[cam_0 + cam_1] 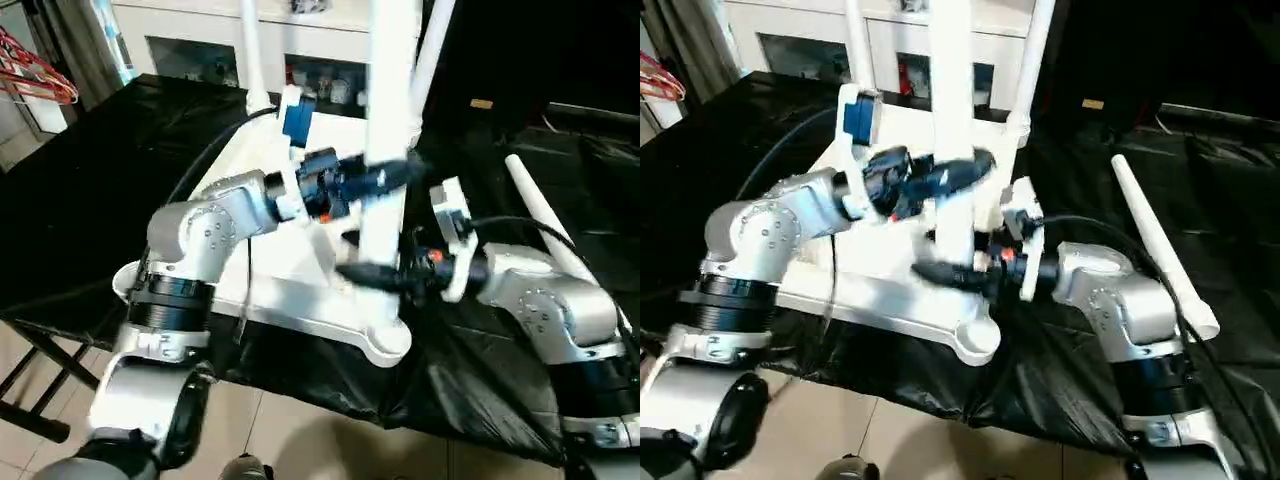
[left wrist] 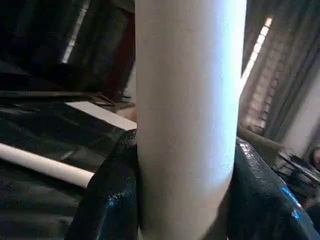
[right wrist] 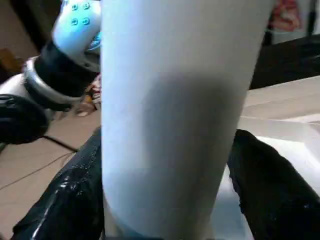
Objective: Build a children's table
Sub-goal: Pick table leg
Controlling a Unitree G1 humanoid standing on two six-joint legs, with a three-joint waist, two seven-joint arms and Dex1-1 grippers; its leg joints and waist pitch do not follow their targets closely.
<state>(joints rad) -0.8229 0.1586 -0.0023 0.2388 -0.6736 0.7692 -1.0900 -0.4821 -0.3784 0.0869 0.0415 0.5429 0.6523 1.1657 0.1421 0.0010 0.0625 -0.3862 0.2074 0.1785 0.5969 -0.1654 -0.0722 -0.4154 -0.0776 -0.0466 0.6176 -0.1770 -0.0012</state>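
The white leg point(image 1: 385, 130) is standing upright in the upturned tabletop point(image 1: 300, 300) on the black work table point(image 1: 90, 200), my left gripper point(image 1: 375, 178) clamping it while my right gripper point(image 1: 375, 275) is sitting loosely around its base, risking a tilt if unseated.

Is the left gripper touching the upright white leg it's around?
Touching. In the left wrist view both black fingers press flush against the upright leg, with no gap on either side.
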